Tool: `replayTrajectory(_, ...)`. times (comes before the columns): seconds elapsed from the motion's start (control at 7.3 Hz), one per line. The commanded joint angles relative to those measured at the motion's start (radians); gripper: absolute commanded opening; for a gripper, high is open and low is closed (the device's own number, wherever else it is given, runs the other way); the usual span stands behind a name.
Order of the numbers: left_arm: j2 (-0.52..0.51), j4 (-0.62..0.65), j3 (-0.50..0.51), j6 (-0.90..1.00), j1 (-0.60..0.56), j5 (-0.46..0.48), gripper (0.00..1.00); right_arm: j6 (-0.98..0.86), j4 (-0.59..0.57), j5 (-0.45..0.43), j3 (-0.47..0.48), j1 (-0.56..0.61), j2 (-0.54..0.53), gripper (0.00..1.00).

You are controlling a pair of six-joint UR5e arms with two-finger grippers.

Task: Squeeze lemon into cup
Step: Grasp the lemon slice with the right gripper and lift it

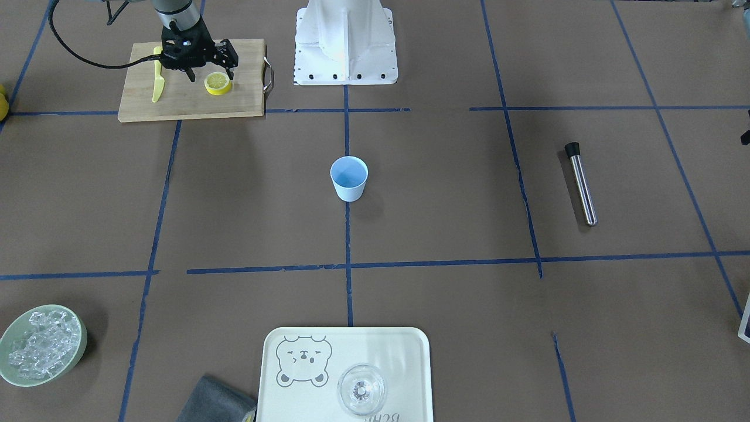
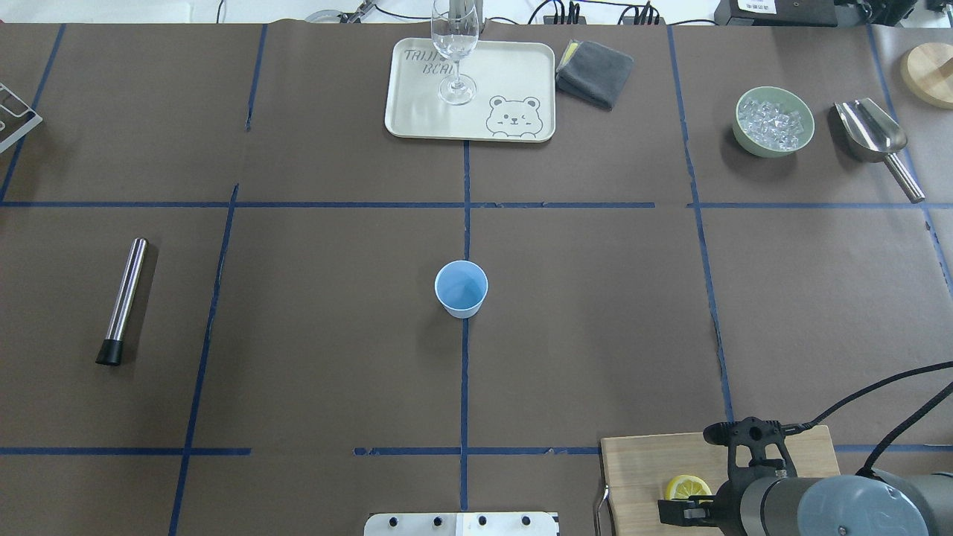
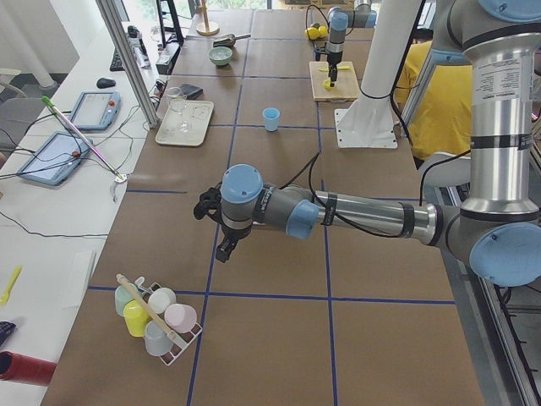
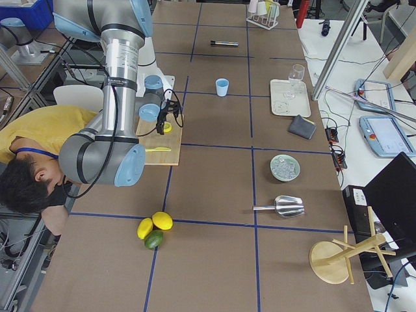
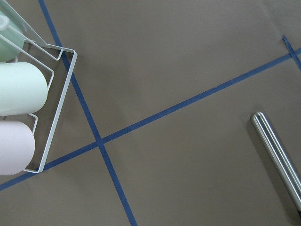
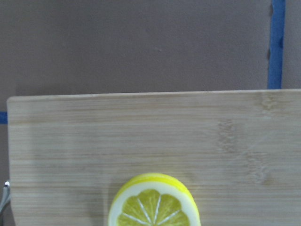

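The lemon, a thick round yellow piece with its cut face up, lies on the wooden cutting board. It also shows in the overhead view and the right wrist view. My right gripper is open just above the lemon, its jaws spread to either side and not touching it. The light-blue cup stands upright and empty at the table's middle, far from the board. My left gripper shows only in the exterior left view, and it is open.
A yellow knife lies on the board beside the gripper. A steel tube lies at the left. At the far side are a tray with a clear glass, a grey cloth, an ice bowl and a scoop. A cup rack is under my left wrist.
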Motion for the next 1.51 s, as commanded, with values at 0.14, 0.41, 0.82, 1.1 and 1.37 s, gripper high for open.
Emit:
replayTrajectory(0.14,0.0,0.0,0.0,0.0,0.0,0.0,1.0,0.0,-0.001,-0.001,-0.009,-0.006,0.006,0.98)
replayTrajectory(0.41,0.0,0.0,-0.002,0.002,-0.002,0.0,1.0,0.0,-0.001,-0.001,-0.011,-0.005,0.006,0.96)
replayTrajectory(0.82,0.002,0.0,-0.003,0.003,-0.002,0.0,1.0,-0.001,-0.001,-0.007,-0.015,0.003,0.008,0.96)
replayTrajectory(1.1,0.011,-0.003,-0.005,0.003,-0.002,0.0,1.0,-0.001,-0.001,-0.007,-0.017,0.009,0.02,0.94)
replayTrajectory(1.37,0.015,-0.003,-0.007,0.005,-0.002,0.0,1.0,0.0,-0.001,-0.007,-0.02,0.01,0.022,0.85)
